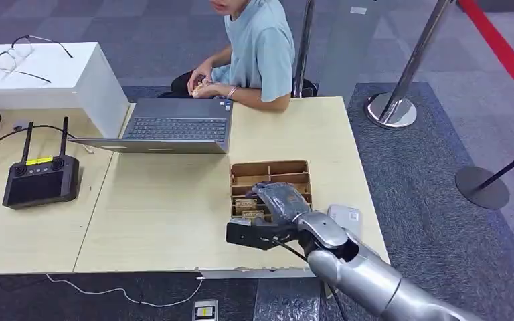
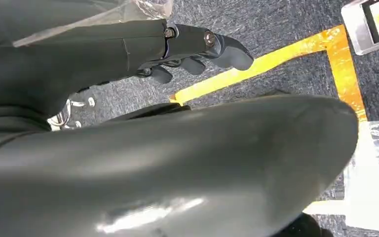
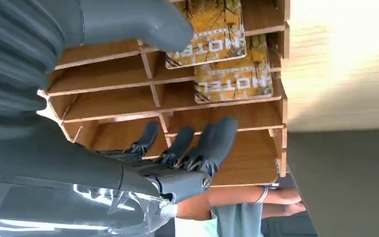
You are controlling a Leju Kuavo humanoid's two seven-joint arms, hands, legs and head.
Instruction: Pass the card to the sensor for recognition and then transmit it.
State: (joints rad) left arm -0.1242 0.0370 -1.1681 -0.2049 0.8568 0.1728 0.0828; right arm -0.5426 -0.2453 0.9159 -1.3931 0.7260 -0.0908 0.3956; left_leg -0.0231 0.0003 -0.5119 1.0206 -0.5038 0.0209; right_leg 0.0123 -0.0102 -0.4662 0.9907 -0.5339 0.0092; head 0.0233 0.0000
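- Wooden rack (image 1: 271,171) sits right of centre in the head view, with the right hand (image 1: 278,200) hovering over its near rows, fingers (image 3: 212,140) spread and thumb (image 3: 143,22) apart, holding nothing.
- 2 yellow cards (image 3: 237,79) marked HOTEL lie in neighbouring slots; the thumb hangs just above the upper card (image 3: 212,29).
- Risk: the cards lie close together, so a loose pinch could drag both out or slide 1 deeper into its slot.
- Risk: fingers catching a thin divider could shove the light rack across the table (image 1: 174,214).
- Left hand (image 2: 197,49) hangs over the floor in the upper middle of its wrist view, fingers open, holding nothing.
- Hard to tell: whether the pale device (image 1: 345,217) at the table's right edge is the sensor is unclear.
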